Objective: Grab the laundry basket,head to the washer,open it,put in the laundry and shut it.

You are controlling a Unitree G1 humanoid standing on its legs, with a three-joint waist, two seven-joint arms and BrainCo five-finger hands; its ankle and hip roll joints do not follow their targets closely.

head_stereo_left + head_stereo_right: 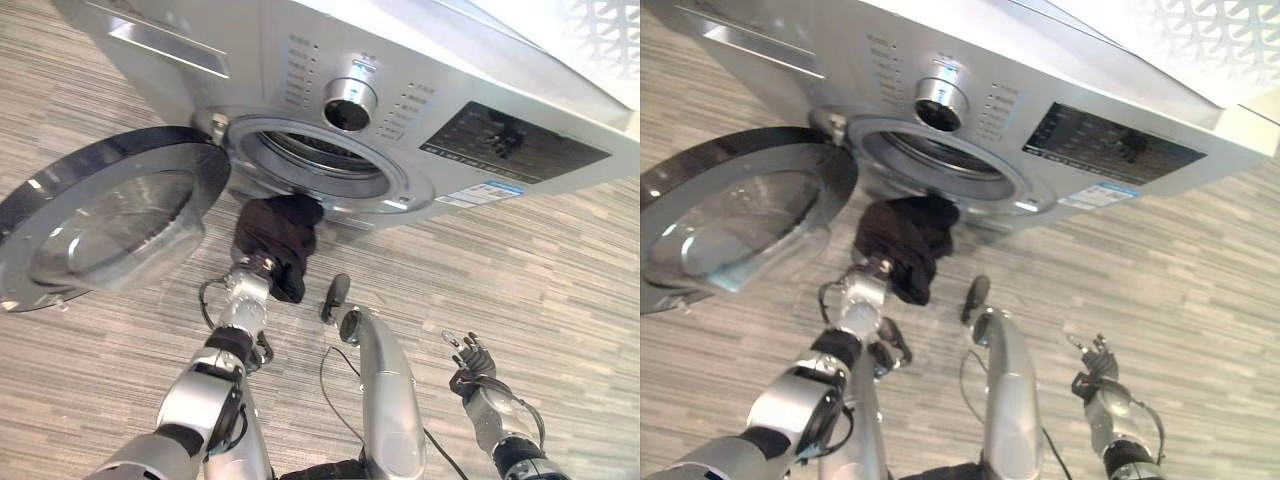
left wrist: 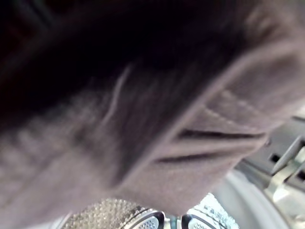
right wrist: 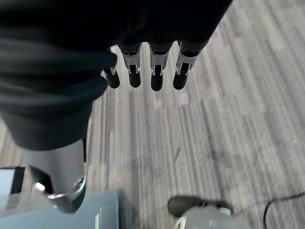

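We see the washer (image 1: 400, 110) lying across the top of the eye views, its round door (image 1: 105, 215) swung wide open at about 9 o'clock. Our left hand (image 1: 262, 262) is raised at the lower lip of the drum opening (image 1: 315, 160), buried in a dark garment (image 1: 280, 235), so we cannot tell how its fingers sit. Our right hand (image 1: 472, 362) hangs at 5 o'clock above the striped floor (image 1: 560, 260), fingers (image 3: 157, 71) straight and relaxed, holding nothing.
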